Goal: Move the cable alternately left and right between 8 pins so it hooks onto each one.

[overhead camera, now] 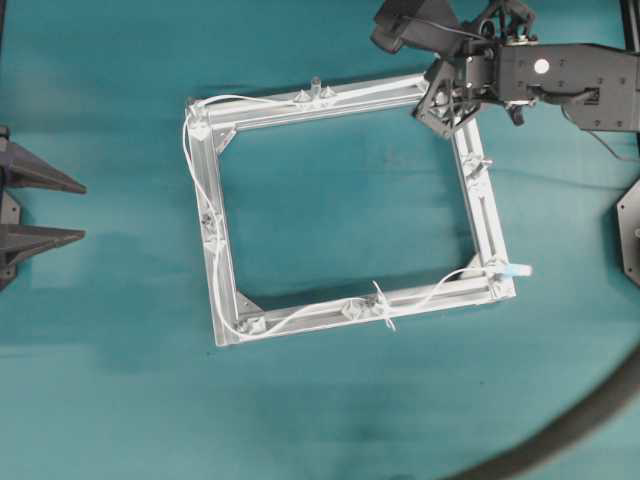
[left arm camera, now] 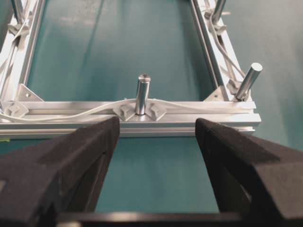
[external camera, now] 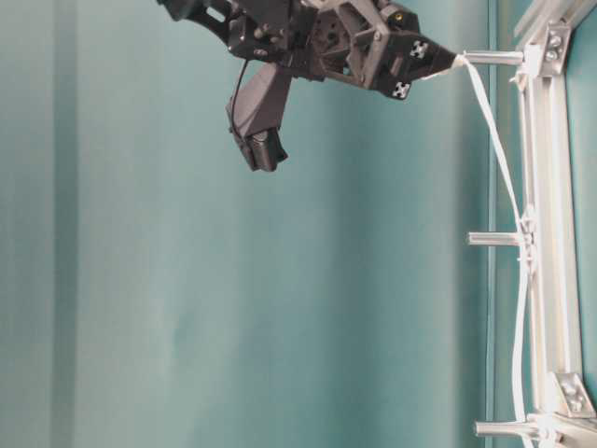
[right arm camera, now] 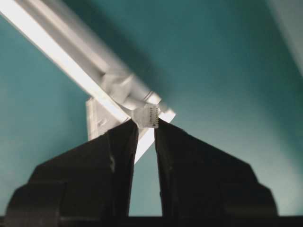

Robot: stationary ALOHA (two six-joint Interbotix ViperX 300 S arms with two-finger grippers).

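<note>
Cable (overhead camera: 300, 312) runs almost all the way around the silver frame (overhead camera: 212, 180), which lies flat on the teal table (overhead camera: 330, 420). From the light blue tag (overhead camera: 512, 270) at the lower right corner it goes along the near bar, up the left bar, and along the far bar toward the upper right corner. On the way it passes the small pale pins (overhead camera: 356, 308) with their angular bases; one of them sits on the far bar, near its middle.

The right gripper (overhead camera: 443, 103) hangs over the upper right corner of the frame. In its wrist view the two dark fingers (right arm camera: 120, 142) are close together and pinch the small pale plug (right arm camera: 150, 116) at the end of the cable, just in front of the blurred frame corner. In the table-level view the cable goes from the gripper tip, which is beside a metal post (external camera: 494, 58), down along the frame bar and past a second post further along.

The left gripper (overhead camera: 84, 210) is at the left edge of the table, well apart from the frame. Its fingers (left arm camera: 71, 161) are spread wide and nothing is between them. Its wrist camera looks at the left bar, where the cable lies along the bar and passes an upright post (left arm camera: 142, 93) at the middle.
</note>
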